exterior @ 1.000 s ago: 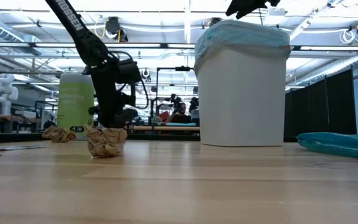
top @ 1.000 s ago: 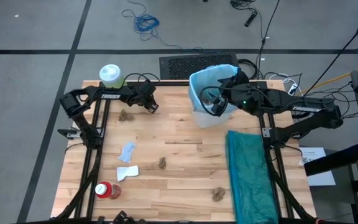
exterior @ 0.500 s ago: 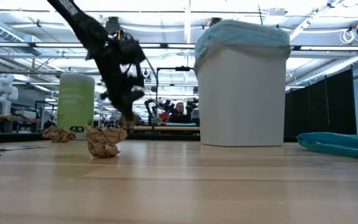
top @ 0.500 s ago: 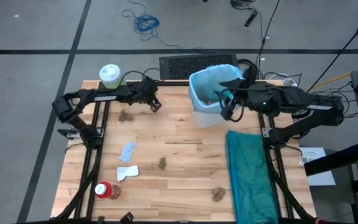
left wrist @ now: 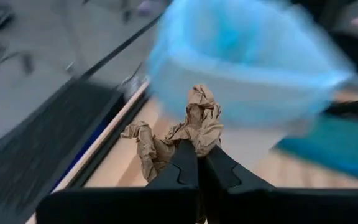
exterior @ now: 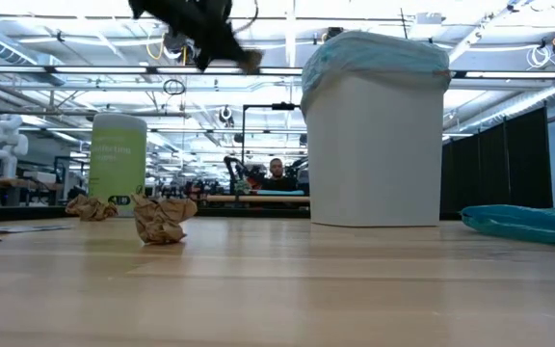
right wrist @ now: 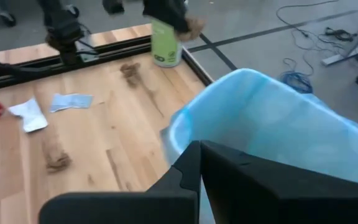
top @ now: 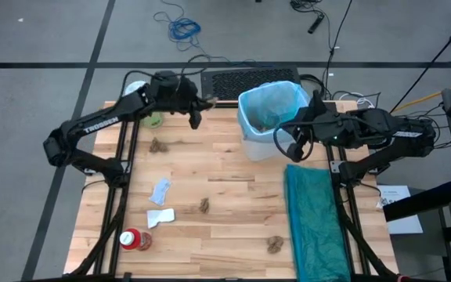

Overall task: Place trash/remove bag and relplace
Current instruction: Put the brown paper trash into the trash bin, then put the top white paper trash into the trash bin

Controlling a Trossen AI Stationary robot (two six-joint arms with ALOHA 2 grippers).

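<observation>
The left gripper (left wrist: 197, 163) hangs raised above the far edge of the table (top: 225, 196), its fingers pinching a crumpled brown paper wad (left wrist: 188, 127) that sticks out just ahead of the tips. Ahead of it, close by, stands the white wastebasket (top: 266, 141), lined with a light blue bag (top: 268, 106) whose rim folds over the top. Behind that gripper and off to the side stands a green bottle (exterior: 117, 159); below it on the wood lie more paper wads (top: 158, 146), and nearer the front edge white and pale blue scraps (top: 160, 190) and a small red container (top: 131, 239). The right gripper (top: 295, 146) hovers just beside the wastebasket on the opposite side, fingers pressed together and holding nothing. A teal bag (top: 313, 223) lies flat on the table just in front of it.
</observation>
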